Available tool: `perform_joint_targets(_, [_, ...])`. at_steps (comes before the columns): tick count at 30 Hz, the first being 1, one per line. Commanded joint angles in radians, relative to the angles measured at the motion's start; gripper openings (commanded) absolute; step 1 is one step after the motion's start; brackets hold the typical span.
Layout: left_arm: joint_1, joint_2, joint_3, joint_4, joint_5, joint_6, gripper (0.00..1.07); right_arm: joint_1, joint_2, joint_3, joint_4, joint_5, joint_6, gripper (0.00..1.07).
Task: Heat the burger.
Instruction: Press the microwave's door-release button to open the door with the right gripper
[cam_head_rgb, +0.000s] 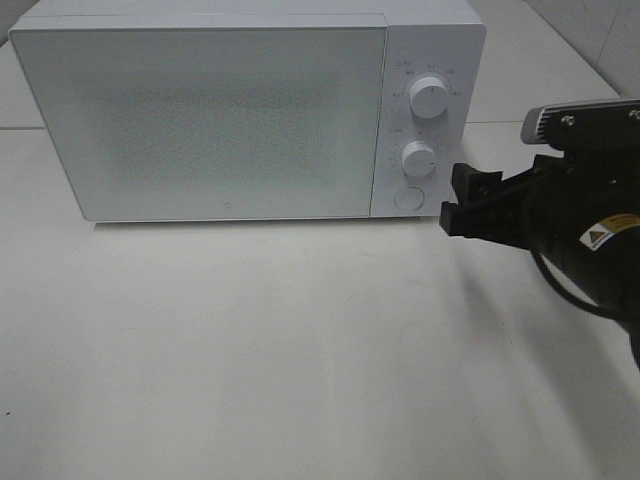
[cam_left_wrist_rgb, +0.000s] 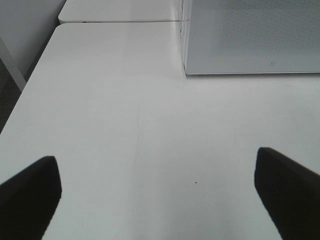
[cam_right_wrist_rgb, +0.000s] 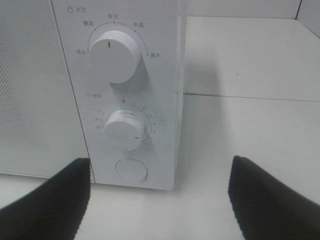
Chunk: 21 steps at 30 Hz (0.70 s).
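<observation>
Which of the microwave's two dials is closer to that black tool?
The lower dial, just above the round button; the upper dial sits farther from the right tool.

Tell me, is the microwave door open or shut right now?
Shut. The microwave door lies flush with the control panel, covering the whole cavity; no gap shows.

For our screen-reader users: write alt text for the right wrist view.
Close-up of a white microwave showing its control panel: a large upper knob, a smaller lower knob and a round button beneath. The open right pincer frames the foreground with two dark fingers, empty, over a white table.
</observation>
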<state>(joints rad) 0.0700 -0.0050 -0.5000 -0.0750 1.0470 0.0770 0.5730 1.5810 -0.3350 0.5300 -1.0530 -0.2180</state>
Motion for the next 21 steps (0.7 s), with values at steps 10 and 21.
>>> perform_joint_targets(10, [0.001, -0.02, 0.003, -0.002, -0.009, -0.008, 1.0, 0.179, 0.109, -0.028, 0.166, -0.09, -0.014, 0.74])
perform_joint_targets(21, [0.001, -0.02, 0.003, -0.002, -0.009, -0.008, 1.0, 0.199, 0.129, -0.033, 0.168, -0.068, 0.103, 0.74])
